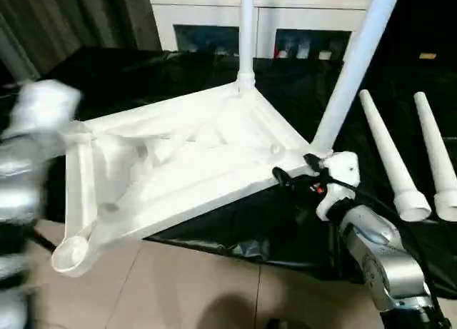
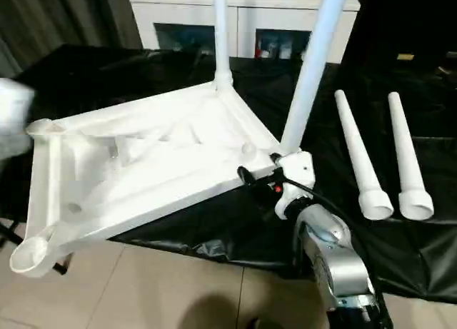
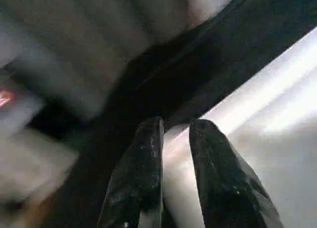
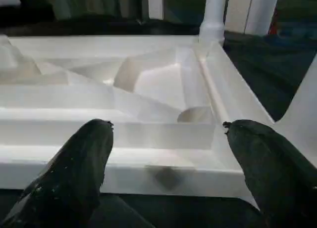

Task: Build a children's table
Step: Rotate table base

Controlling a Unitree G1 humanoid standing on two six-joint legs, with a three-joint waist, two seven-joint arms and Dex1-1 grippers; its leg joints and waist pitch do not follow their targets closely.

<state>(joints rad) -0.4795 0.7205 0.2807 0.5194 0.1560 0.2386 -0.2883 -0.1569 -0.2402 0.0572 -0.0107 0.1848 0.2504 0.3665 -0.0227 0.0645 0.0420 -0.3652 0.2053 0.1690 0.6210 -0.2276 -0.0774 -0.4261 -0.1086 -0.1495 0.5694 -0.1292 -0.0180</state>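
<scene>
1. From the left eye we see the tabletop lying underside up on a black cloth, its ribs facing us and one long edge hanging over the tiled floor. Two legs stand upright in its far sockets: the far leg and the near leg, which leans a little to the right. Our right gripper sits at the tabletop's right corner, just beside the near leg's base. Our left arm is a blur at the left edge, beside the tabletop's left end.

2. From the right eye we see two loose legs lying side by side on the cloth, well apart from the tabletop, wide ends toward us and narrow ends pointing away. An empty corner socket juts out over the floor.

3. In the left wrist view our left gripper has its fingers slightly parted with nothing between them; the tabletop's white edge runs beyond.

4. In the right wrist view our right gripper is spread wide and released, its fingers straddling the tabletop's near rim without touching it.
</scene>
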